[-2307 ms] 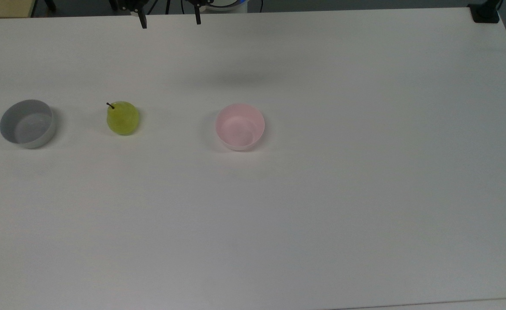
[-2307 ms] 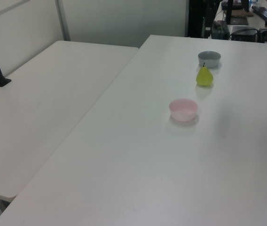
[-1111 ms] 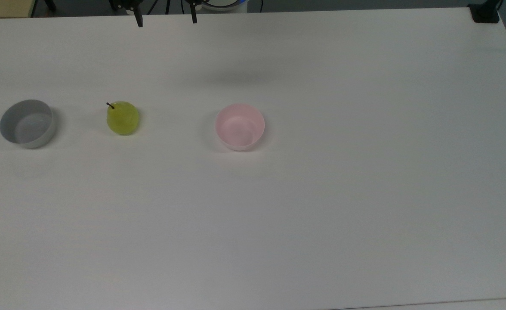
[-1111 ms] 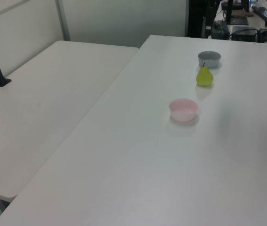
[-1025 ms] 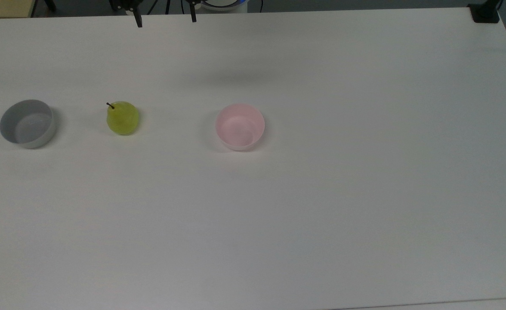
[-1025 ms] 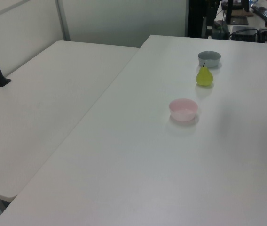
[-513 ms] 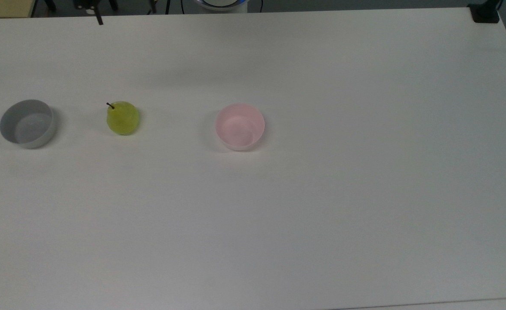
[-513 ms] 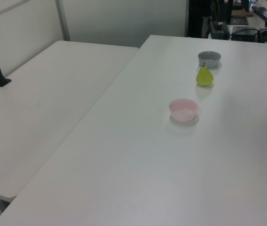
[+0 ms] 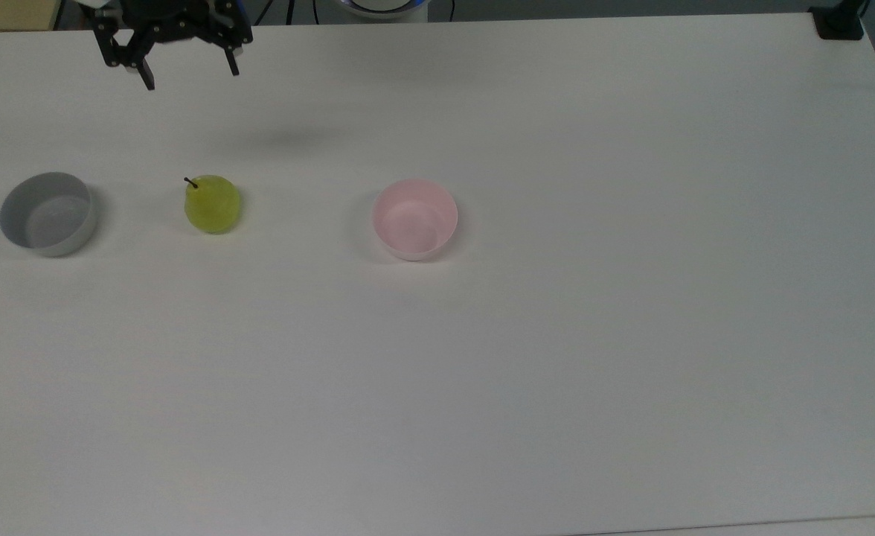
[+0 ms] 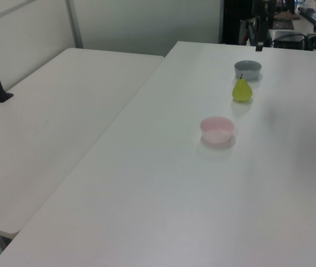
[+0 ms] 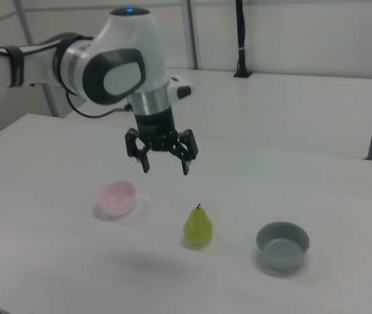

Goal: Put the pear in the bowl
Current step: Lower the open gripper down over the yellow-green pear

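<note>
My arm reaches out over the white table (image 9: 556, 372) with its wrist turned straight down, so my gripper (image 11: 166, 167) hangs in the air with both black fingers pointing at the tabletop — spread wide, nothing between them. In the right view it sits high above the surface, over the gap between the bowl (image 11: 117, 198) and the pear (image 11: 198, 227). In the top view my gripper (image 9: 188, 78) shows near the table's far edge, well apart from the pear (image 9: 213, 204). The pear stands upright on the table, dark stem up, between the pink bowl (image 9: 415, 219) and a grey bowl (image 9: 47, 214), touching neither. In the left view the pear (image 10: 242, 90) is just beside the grey bowl (image 10: 247, 69), with the pink bowl (image 10: 217, 129) nearer the camera. I can read no writing or labels on anything here.
</note>
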You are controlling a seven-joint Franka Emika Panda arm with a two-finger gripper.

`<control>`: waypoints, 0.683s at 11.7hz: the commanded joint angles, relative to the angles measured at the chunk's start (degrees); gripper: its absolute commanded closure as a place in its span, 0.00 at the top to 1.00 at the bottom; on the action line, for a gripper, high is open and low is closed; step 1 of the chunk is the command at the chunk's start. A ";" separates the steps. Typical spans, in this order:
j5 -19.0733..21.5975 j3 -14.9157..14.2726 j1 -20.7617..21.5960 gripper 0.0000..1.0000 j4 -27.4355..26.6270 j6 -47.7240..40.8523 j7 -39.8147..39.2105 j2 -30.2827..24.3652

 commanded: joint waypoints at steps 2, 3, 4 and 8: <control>2.86 -0.46 -0.77 1.00 -6.12 11.17 0.83 2.64; 3.13 -0.46 -0.86 1.00 -6.39 12.95 0.83 4.47; 3.14 -0.46 -0.78 1.00 -6.39 14.18 0.83 6.06; 3.14 -0.46 -0.86 1.00 -6.31 19.98 0.83 11.51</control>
